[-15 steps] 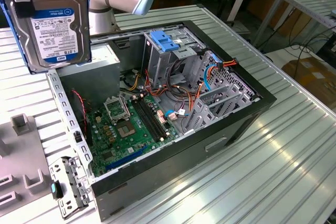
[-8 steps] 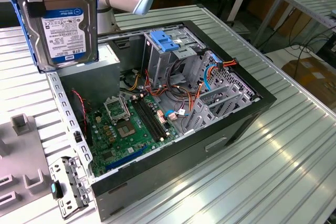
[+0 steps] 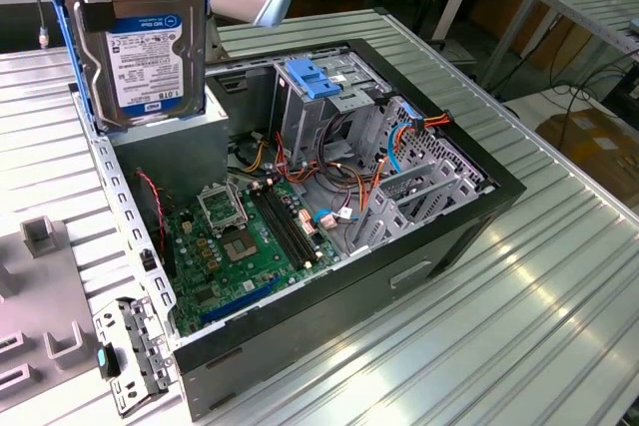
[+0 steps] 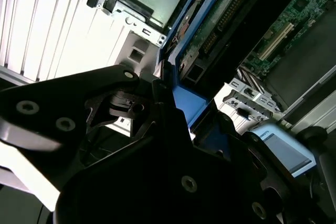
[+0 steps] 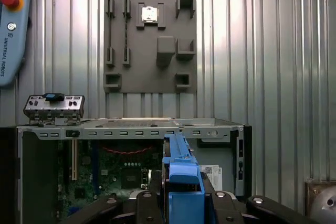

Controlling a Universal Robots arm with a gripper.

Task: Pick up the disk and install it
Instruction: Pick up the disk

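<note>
The disk (image 3: 145,57), a silver-grey hard drive with a white and blue label and a blue edge frame, hangs upright above the rear left corner of the open computer case (image 3: 479,197). My gripper (image 3: 100,2) is shut on its upper edge. In the first wrist view, the disk's blue frame (image 5: 181,166) stands on edge between the dark fingers (image 5: 149,205) of the gripper (image 5: 182,195), over the case's inside. The second wrist view has the blue frame (image 4: 186,103) running past the black gripper body.
Inside the case are a green motherboard (image 3: 240,246), orange and red cables, a metal drive cage with a blue latch plate (image 3: 319,77) and a grey power-supply box (image 3: 170,162). A grey fixture plate (image 5: 149,45) and a metal bracket (image 3: 125,346) lie on the ribbed table beside the case.
</note>
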